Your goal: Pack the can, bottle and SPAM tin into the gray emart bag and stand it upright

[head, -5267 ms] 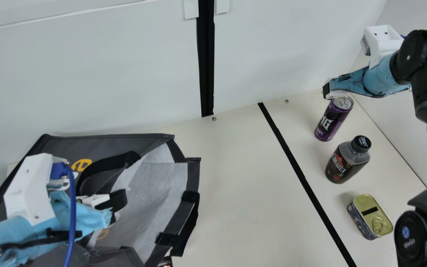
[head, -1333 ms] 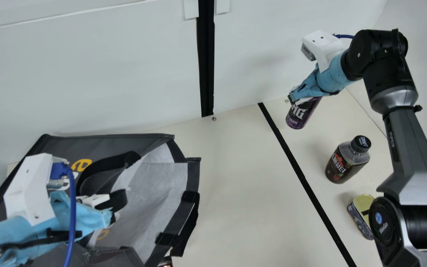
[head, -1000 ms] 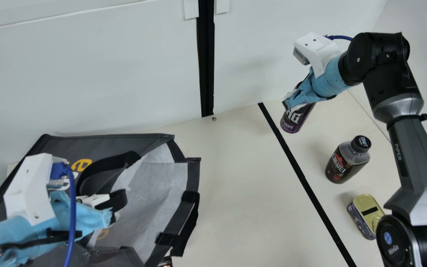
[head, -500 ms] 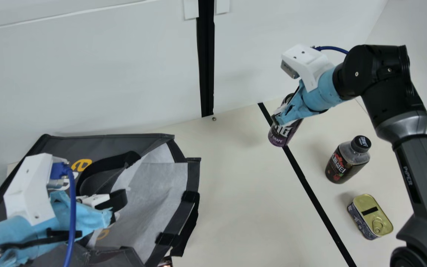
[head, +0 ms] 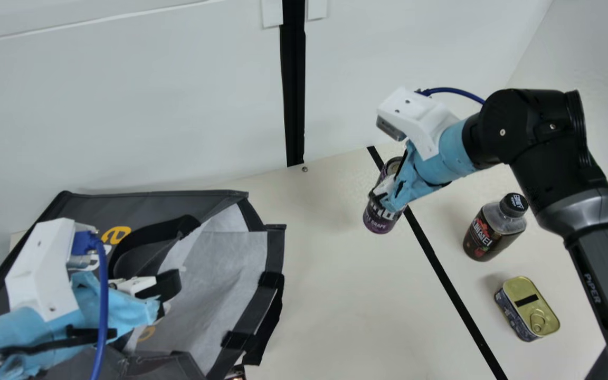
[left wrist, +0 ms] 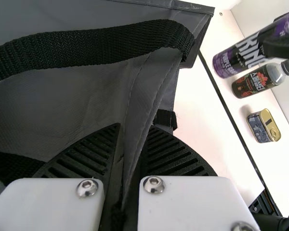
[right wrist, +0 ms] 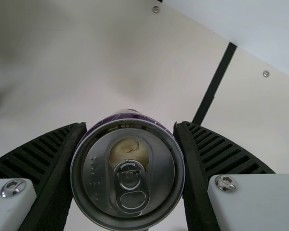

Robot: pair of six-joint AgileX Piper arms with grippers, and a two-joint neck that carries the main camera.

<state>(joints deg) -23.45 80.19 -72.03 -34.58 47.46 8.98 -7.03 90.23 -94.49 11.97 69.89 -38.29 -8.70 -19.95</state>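
A pale wall point(head: 177, 105) backs the cream table point(head: 335, 301), and a black stripe point(head: 441, 274) runs over its surface. My right gripper point(head: 386, 198) has the can point(head: 380, 220) clasped between its fingers, in the air by the stripe, long axis near upright. What counts now is where the bag point(head: 275, 253) lies: off to my left, its mouth point(head: 214, 285) gaping toward the can. The right arm is the one to carry it over; the left gripper point(left wrist: 132, 131) is clenched on a fold of the bag's side, and I'd leave it there to steady the opening. The can is purple and black with pale lettering, its silver lid point(right wrist: 98, 178) facing up. I judge it'll need tipping toward the mouth, or it may catch the rim. The bottle point(head: 486, 232) and tin point(head: 528, 306) wait on the table beyond the stripe.
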